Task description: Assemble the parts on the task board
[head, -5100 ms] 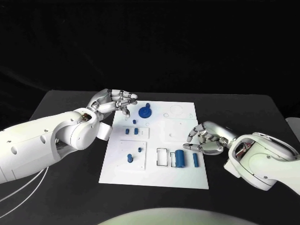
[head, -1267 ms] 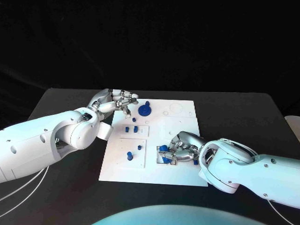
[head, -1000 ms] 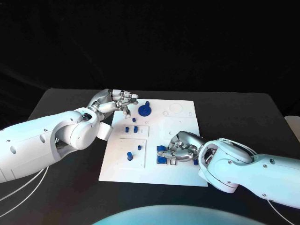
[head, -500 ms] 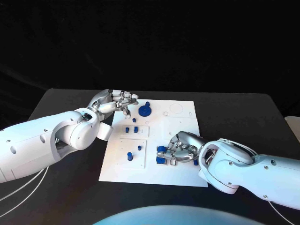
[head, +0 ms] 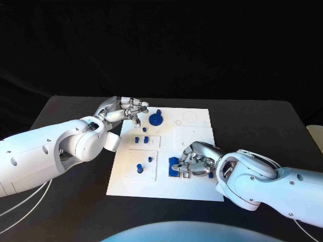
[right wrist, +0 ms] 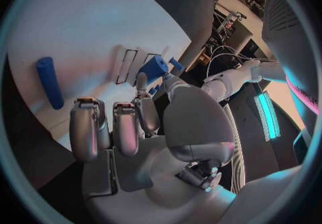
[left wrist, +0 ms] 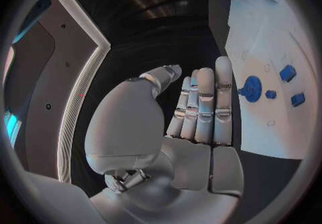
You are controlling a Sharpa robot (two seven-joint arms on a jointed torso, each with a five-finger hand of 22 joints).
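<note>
Seemingly right hand pinching blue part

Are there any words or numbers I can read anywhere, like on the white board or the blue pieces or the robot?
None: no word, number or sign can be read in any view.
Task board: plain white, with outlines and holes and no writing.
Blue parts, such as the round one: no marks.
Left robot hand and right robot hand: no label or brand visible.
</note>
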